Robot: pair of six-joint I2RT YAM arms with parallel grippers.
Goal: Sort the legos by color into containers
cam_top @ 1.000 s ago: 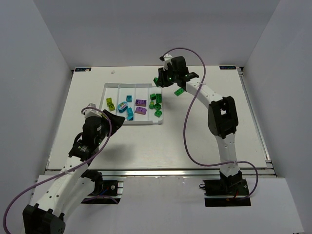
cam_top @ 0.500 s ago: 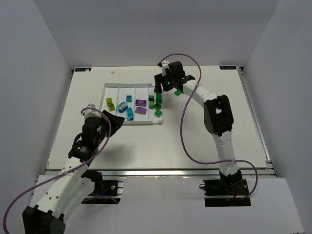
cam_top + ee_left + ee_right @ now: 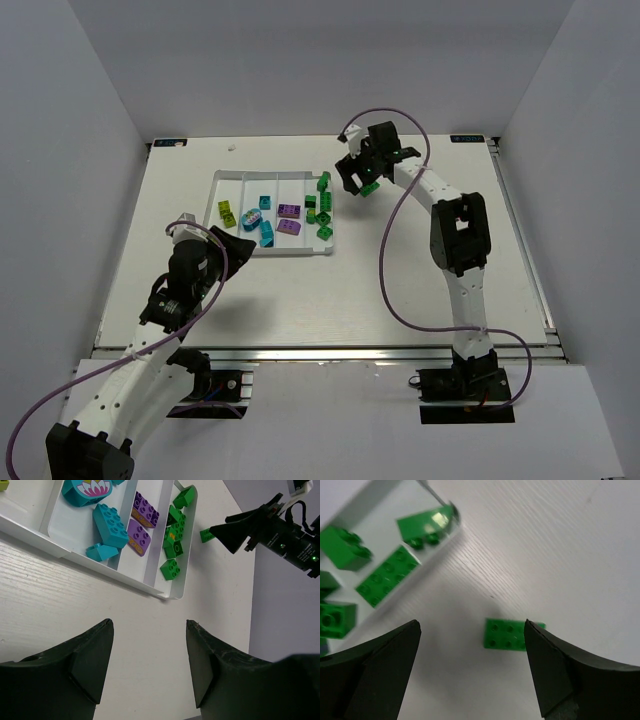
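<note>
1. Hovering low over the white worktop [image 3: 400, 290] towards its far edge, the right hand [image 3: 471, 630] has its two black fingers spread wide and grips nothing.
2. A small green studded plastic brick [image 3: 512, 634] lies flat on the bare worktop below that hand. It is just beside the far right corner of the shallow white rectangular plastic tray [image 3: 296, 254] and outside it. In the right wrist view, one finger hides an end of the brick.
3. The tray lies towards the far edge of the worktop, left of centre. Raised ridges split it into four long compartments.
4. From left to right, the compartments hold:
   - two yellow-green bricks [image 3: 227, 213]
   - a few teal-blue bricks [image 3: 265, 228]
   - two purple bricks [image 3: 289, 218]
   - several green bricks [image 3: 321, 210]
5. The left hand [image 3: 149, 630] hangs over the worktop near the tray's near left corner. Its fingers are released and apart, with nothing between them.
</note>
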